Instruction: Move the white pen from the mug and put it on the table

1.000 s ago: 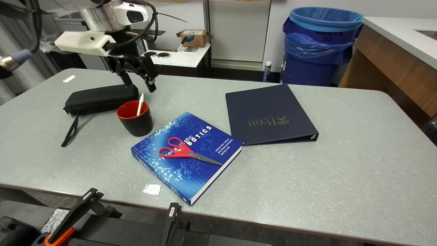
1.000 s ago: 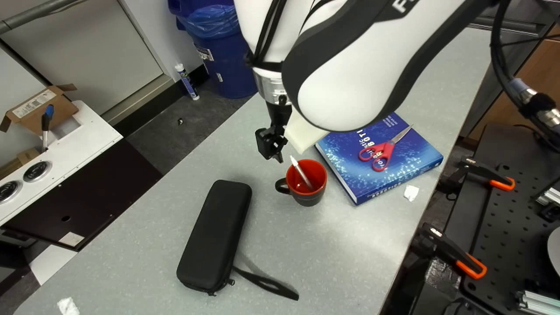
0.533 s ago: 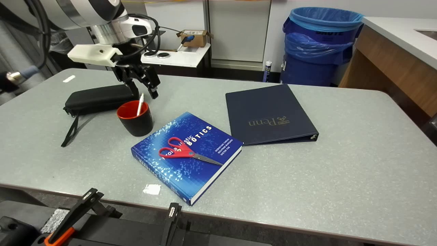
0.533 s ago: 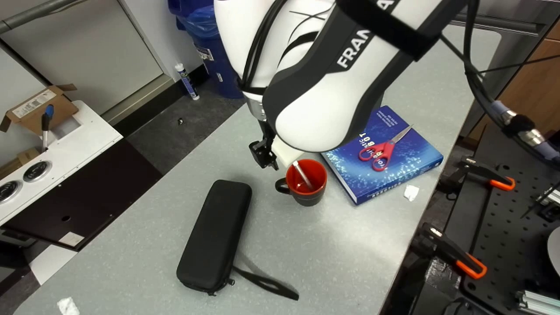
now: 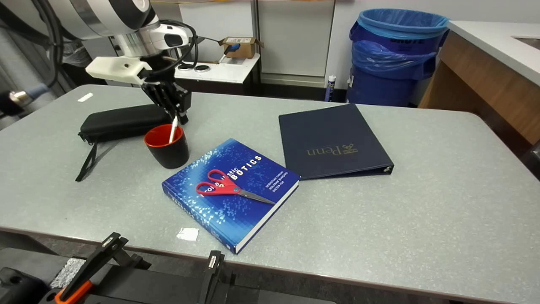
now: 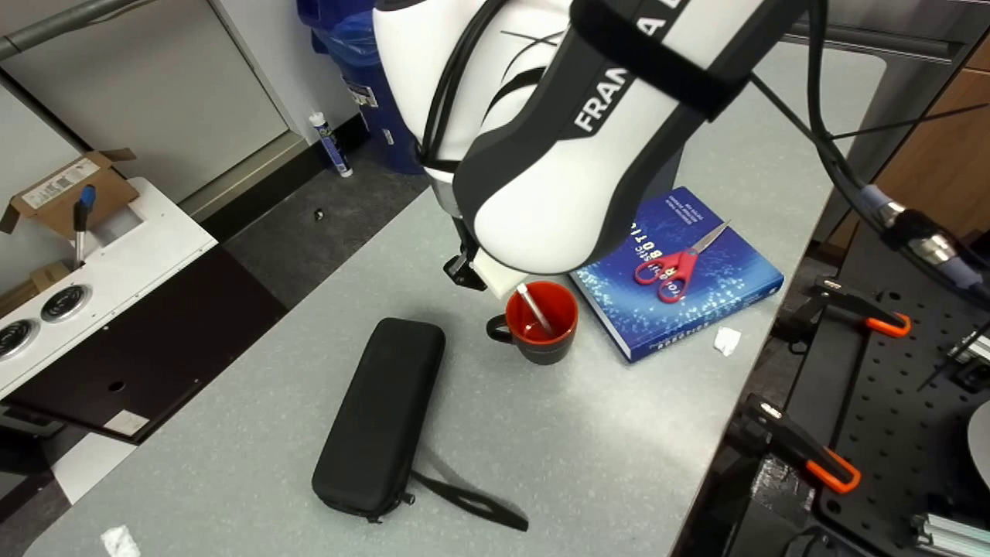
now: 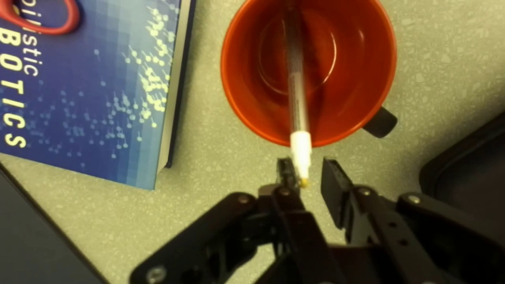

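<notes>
Pen (image 7: 298, 94), thin, white: tip shows between parted fingers of black gripper (image 7: 310, 177), shaft slanting away into round red-lined mug (image 7: 355, 88).

White, with a yellowish tip in the wrist view, for the pen (image 7: 297, 98); red inside and black outside for the mug (image 5: 169, 153); black for the gripper (image 7: 310, 175); finely flecked light grey for the table (image 5: 400, 228). Blue, graded from dark to pale and sprinkled with light dots, for the book (image 5: 230, 217); red, with grey blades, for the scissors (image 5: 230, 188). Plain black for the case (image 6: 379, 418); navy with gold lettering for the binder (image 5: 329, 131).
</notes>
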Action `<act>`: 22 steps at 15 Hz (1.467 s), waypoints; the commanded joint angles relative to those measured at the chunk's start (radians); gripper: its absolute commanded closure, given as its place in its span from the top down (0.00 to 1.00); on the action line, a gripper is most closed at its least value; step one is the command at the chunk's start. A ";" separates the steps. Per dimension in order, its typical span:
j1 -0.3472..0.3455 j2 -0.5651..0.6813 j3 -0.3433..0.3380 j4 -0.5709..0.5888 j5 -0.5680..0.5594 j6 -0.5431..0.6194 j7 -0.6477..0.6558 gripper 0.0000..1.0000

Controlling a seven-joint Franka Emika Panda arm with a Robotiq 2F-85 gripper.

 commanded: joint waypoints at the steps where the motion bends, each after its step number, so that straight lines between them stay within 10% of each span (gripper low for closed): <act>1: -0.006 -0.019 0.009 -0.005 0.060 -0.014 -0.028 0.00; 13: -0.086 -0.215 0.013 -0.058 0.207 -0.045 -0.092 0.00; 22: -0.180 -0.119 -0.034 0.161 0.229 -0.302 -0.064 0.00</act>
